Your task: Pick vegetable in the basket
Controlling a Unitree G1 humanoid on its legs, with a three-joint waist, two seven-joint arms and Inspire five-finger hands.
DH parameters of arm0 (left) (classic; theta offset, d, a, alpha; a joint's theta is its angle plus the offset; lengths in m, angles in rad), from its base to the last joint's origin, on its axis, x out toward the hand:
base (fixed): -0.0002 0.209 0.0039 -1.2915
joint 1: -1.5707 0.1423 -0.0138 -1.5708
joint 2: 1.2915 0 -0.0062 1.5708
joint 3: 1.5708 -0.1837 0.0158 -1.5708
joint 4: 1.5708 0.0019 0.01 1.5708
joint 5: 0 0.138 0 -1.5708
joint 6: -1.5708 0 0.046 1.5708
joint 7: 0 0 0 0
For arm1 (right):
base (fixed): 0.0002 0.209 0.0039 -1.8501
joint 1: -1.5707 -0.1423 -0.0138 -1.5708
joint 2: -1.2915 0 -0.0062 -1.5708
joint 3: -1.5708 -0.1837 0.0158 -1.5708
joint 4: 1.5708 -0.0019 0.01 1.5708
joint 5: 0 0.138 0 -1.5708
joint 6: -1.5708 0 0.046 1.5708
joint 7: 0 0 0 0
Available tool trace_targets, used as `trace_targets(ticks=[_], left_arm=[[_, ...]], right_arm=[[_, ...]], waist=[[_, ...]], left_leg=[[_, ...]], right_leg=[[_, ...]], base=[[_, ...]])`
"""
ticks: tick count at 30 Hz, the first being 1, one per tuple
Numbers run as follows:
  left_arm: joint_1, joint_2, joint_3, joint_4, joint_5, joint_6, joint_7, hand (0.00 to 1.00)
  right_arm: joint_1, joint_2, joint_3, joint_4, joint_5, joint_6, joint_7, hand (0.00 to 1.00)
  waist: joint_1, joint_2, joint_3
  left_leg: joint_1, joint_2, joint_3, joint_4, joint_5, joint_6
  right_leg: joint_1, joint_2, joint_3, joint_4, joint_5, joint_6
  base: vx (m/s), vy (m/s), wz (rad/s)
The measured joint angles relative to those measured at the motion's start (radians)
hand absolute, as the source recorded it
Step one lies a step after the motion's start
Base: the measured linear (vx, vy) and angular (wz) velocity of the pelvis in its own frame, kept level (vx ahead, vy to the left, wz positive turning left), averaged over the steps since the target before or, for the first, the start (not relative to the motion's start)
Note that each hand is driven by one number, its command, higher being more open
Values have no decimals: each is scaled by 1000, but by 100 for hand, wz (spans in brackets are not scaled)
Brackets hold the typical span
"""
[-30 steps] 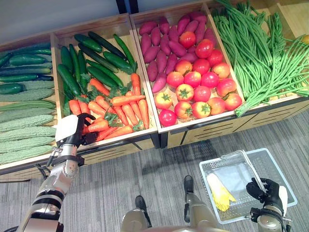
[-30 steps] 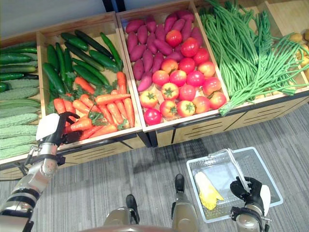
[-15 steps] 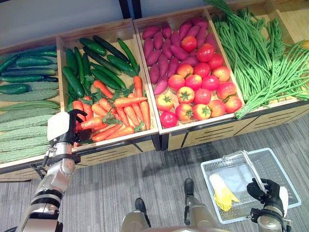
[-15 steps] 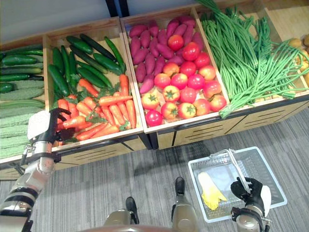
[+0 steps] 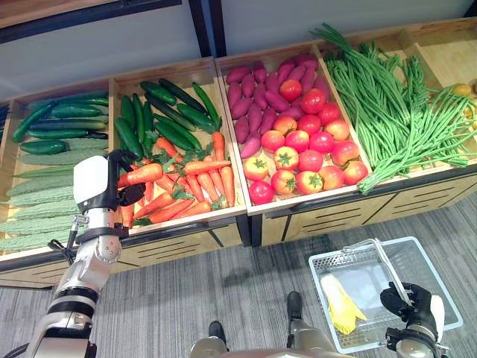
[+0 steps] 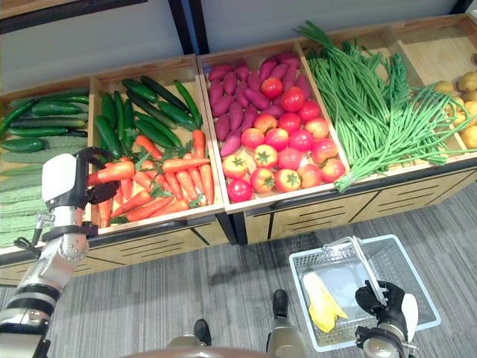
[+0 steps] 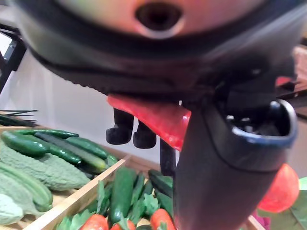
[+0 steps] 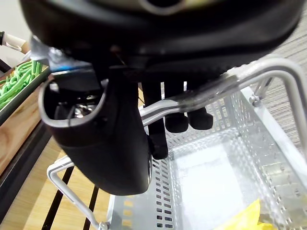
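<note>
The left hand (image 5: 100,186) has its fingers and thumb curled round one carrot (image 5: 145,174), gripping it near the thin end so that the root lies roughly level and its thick end points away from the palm; in the left wrist view the orange-red root (image 7: 153,117) shows pinched between the thumb and the dark fingers (image 7: 125,132). This carrot hangs just above the near left corner of the carrot pile (image 5: 197,183), clear of the others. Behind the carrot pile, in the same wooden crate (image 5: 190,222), lie dark cucumbers (image 5: 164,119). Left of the carrot pile are pale bitter gourds (image 5: 37,216); right of it come purple sweet potatoes (image 5: 257,93) and tomatoes (image 5: 305,149), then long green beans (image 5: 395,104). Well to the right of the carrot pile and lower, over the grey floor (image 5: 223,283), the right hand (image 5: 410,302) is closed round the wire handle (image 8: 201,93) of the basket (image 5: 436,283), in which a yellow vegetable (image 5: 339,304) lies.
</note>
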Motion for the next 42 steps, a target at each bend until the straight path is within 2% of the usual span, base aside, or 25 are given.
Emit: trace_targets(ticks=[5,12,17,23,27,33,36,42], left_arm=[[0,23,-35,-42,0,-27,9,0],[-4,45,-100,-114,0,-91,12,0],[-14,54,-199,-171,-1,-117,9,0],[-54,55,-277,-211,-1,-154,-3,0],[-67,62,-335,-212,-23,-158,-23,0],[-82,62,-411,-213,-22,-177,-43,0],[-82,60,-435,-227,-22,-186,-53,0],[-90,25,-506,-235,-22,-208,-63,0]], right_arm=[[15,6,-2,0,-8,3,-1,0],[12,6,-25,-25,-10,11,-2,0],[11,-20,-46,-113,-48,21,1,0],[9,-84,-37,-201,-88,19,15,0],[11,-140,17,-275,-128,16,68,0],[12,-156,57,-328,-163,11,123,0],[12,-214,120,-370,-163,10,185,0],[3,-299,166,-450,-163,-4,244,0]], waist=[[1,-2,-10],[-1,-18,-24],[-6,-34,-37],[-34,-54,-51],[-60,-62,-56],[-73,-66,-54],[-83,-71,-52],[-90,-78,-56]], left_leg=[[17,0,2,-9,3,-1],[41,-2,36,-19,0,-4],[66,11,116,14,-41,-11],[89,21,186,60,-84,-15],[124,23,253,78,-111,-17],[148,39,319,135,-152,-19],[162,52,354,164,-169,-23],[210,67,421,156,-172,-32]], right_leg=[[18,2,0,-9,5,-1],[19,6,29,-9,6,1],[15,27,106,-9,11,5],[15,42,175,-9,17,12],[15,54,236,-9,27,22],[15,72,295,-9,37,24],[16,85,321,-10,38,23],[18,101,283,-9,29,1]], base=[[-11,5,-1],[-24,25,-12],[-9,30,-41],[19,34,-40],[9,40,-44],[-8,13,-36],[-1,2,-34],[30,-15,-29]])
